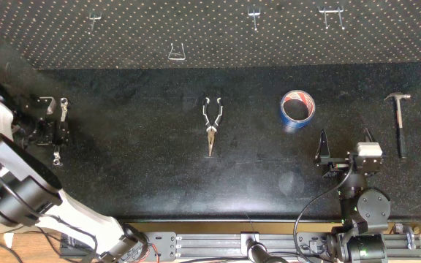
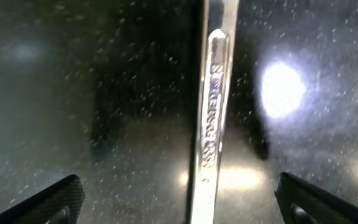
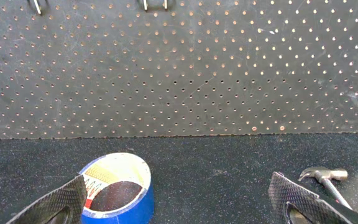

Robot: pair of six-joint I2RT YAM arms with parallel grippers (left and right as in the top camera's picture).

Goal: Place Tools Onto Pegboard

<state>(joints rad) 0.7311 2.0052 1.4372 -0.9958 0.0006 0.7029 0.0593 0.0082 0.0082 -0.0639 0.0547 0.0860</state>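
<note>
While my left pincer (image 1: 50, 126) hangs low at the far left of the top view, its jaws stand wide and hold nothing. The wrench (image 1: 63, 109) lies flat on the table (image 1: 137, 168), and its shank runs straight up the gap between my fingers (image 2: 55, 199) in the left wrist view. I judge this to be the first grasp: no tool hangs on the pegboard (image 1: 218, 36) yet, and its hooks along the top of the frame are bare.

At centre lie the pliers (image 1: 211, 124), handles toward the board. Right of them sits the roll of tape (image 1: 297, 108), and at the far right the hammer (image 1: 399, 120), head uppermost. My right pincer (image 1: 344, 142) sits at lower right, between tape and hammer, also wide and empty.

The next move, as I judge it, is to settle the left pincer onto the wrench and close across the narrow shank. A thin, flat bar could slip or twist, so the grip wants centring. Then I would lift it and carry it up to the hook (image 1: 93, 18) at upper left.
</note>
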